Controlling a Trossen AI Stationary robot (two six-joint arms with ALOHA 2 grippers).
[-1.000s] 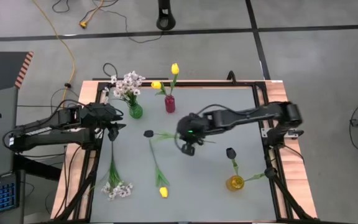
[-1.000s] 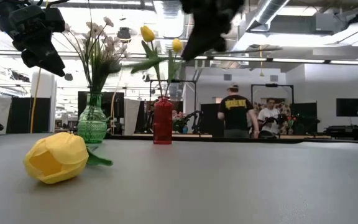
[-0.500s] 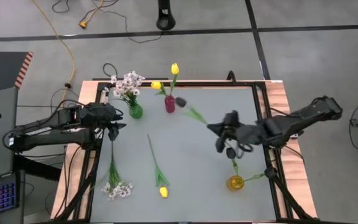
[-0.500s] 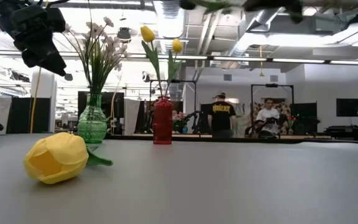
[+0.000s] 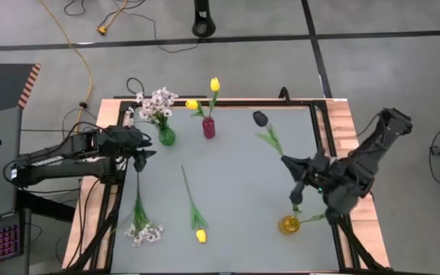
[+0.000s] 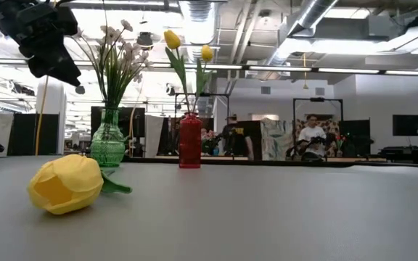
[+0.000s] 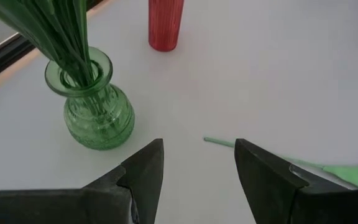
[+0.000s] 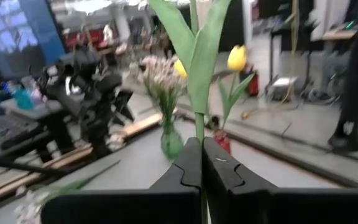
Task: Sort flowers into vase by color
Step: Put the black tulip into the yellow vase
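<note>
My right gripper (image 5: 295, 172) is over the table's right side, above the yellow vase (image 5: 289, 224), shut on a dark tulip (image 5: 260, 118) whose head points toward the far edge. My left gripper (image 5: 138, 158) hangs open above the table beside the green vase (image 7: 95, 102), touching nothing. That vase holds the white-pink sprays (image 5: 156, 103). The red vase (image 5: 208, 127) holds two yellow tulips (image 5: 215, 84). A yellow tulip (image 5: 201, 235) and a white spray (image 5: 143, 231) lie flat on the table. My right gripper pinches the dark tulip's green stem (image 8: 196, 134) between its two shut fingers, just below the leaves (image 8: 197, 56). The stem runs out past the fingertips, along the fingers. The flower is lifted clear of the table, its head (image 5: 260, 118) held out toward the far edge.
The loose yellow tulip's head (image 6: 67, 183) lies near the low camera, and its stem end (image 7: 213, 141) lies to the right of my left gripper. The table's raised frame (image 5: 334, 145) runs along the right side. People stand in the room behind the table.
My right gripper has carried the dark tulip from above the table's middle toward the right edge, swinging round as it went. The tulip's head, which pointed left, now points toward the far edge. The gripper has stayed shut on the stem.
</note>
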